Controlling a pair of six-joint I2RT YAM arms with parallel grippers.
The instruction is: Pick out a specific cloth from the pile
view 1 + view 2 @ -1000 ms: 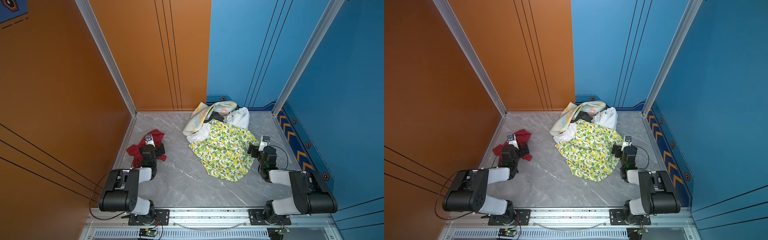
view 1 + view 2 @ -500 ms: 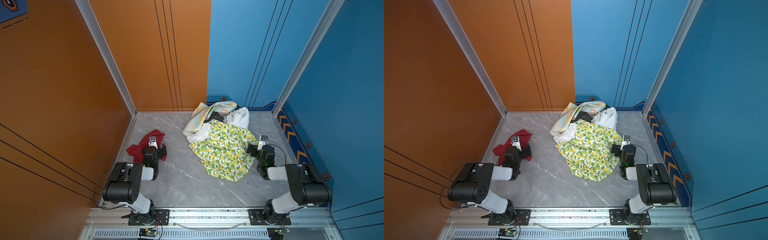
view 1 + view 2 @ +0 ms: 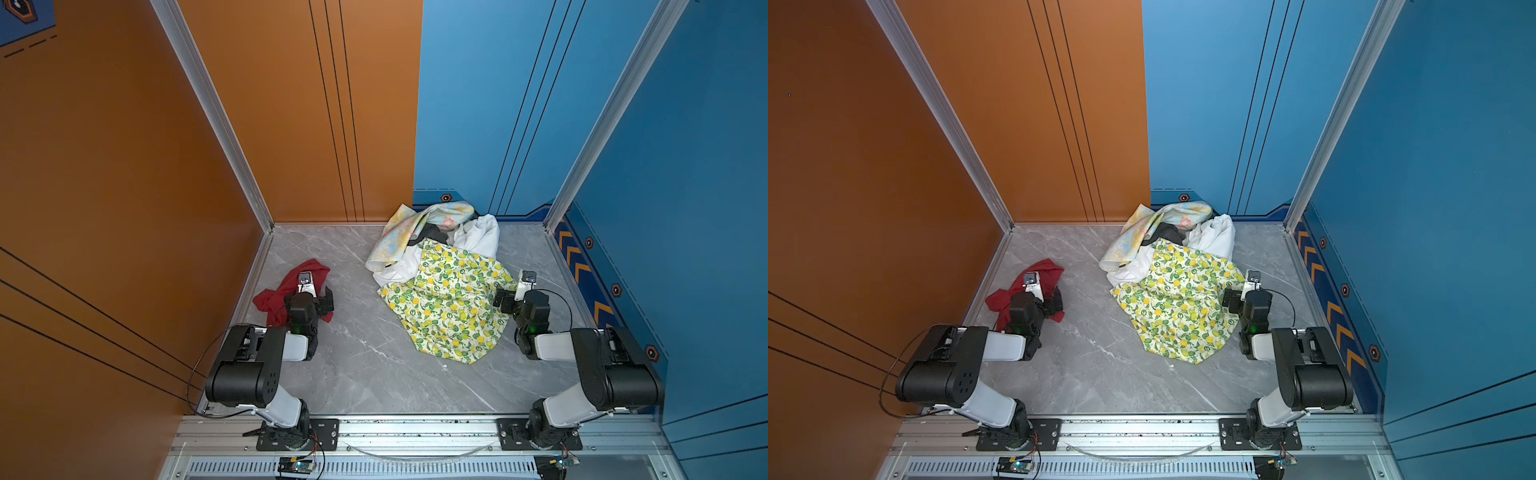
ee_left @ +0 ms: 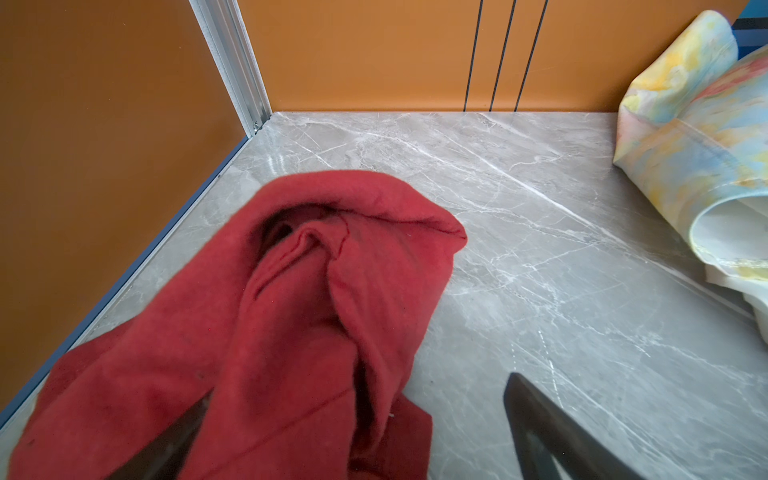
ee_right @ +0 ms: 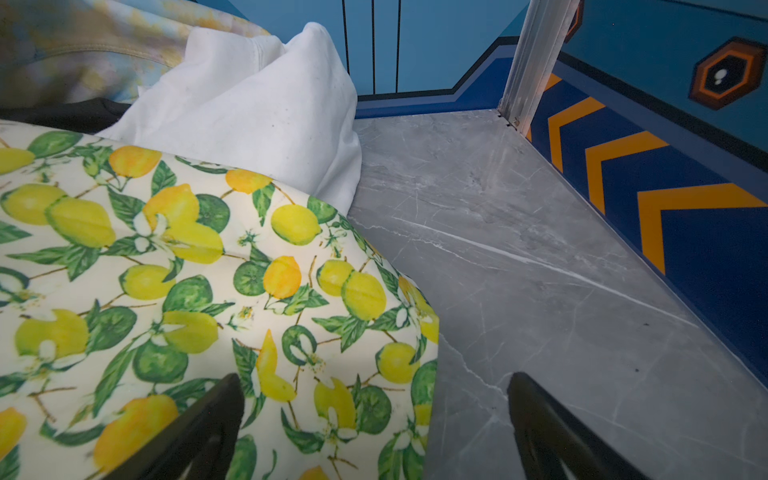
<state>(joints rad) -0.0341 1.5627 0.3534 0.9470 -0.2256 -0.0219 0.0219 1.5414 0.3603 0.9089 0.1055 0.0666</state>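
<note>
The cloth [image 3: 272,299] [image 3: 1003,299], plain dark red and crumpled, lies on the grey marble floor at the left, apart from the pile [image 3: 436,266] [image 3: 1167,266]. My left gripper [image 3: 311,297] [image 4: 357,395] sits low over it and is open. In the left wrist view the cloth [image 4: 316,291] lies between the jaws, and a fold covers one finger. My right gripper [image 3: 513,297] [image 5: 374,376] is open at the pile's right edge, one finger over the lemon-print cloth [image 5: 166,270] and the other over bare floor.
The pile also holds a pastel floral cloth [image 3: 411,232], a white cloth [image 3: 478,235] and a dark piece [image 3: 434,232]. It lies against the back wall. Orange walls [image 3: 124,166] close in the left side and blue walls [image 3: 685,208] the right. Marble floor [image 3: 365,353] shows between the arms.
Both arms shifted their elbows slightly. The grippers stay almost where they were, both open. The red cloth and the pile have not moved.
</note>
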